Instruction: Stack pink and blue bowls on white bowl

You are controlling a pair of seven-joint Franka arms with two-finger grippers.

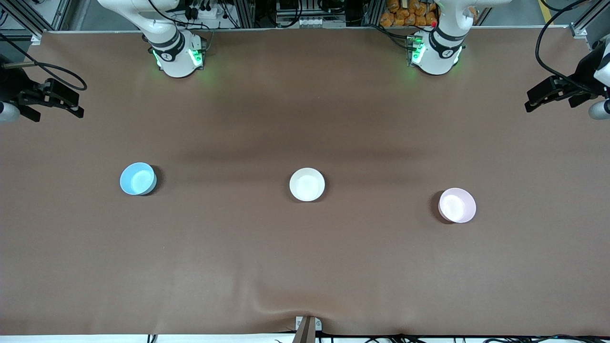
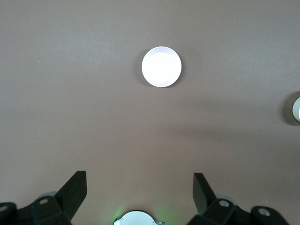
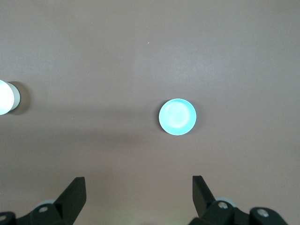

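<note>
three bowls sit apart on the table [image 1: 305, 267]: blue bowl [image 1: 137, 178] toward the right arm's end, white bowl [image 1: 307, 184] mid-table, pink bowl [image 1: 457, 205] toward the left arm's end. left gripper [image 2: 139, 190] and right gripper [image 3: 138, 190] hang high, fingers spread wide, holding nothing.

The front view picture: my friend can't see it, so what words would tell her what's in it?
Three small bowls sit apart in a row on a brown table: a blue bowl toward the right arm's end, a white bowl in the middle, a pink bowl toward the left arm's end. Both arms wait at the table's ends.
</note>
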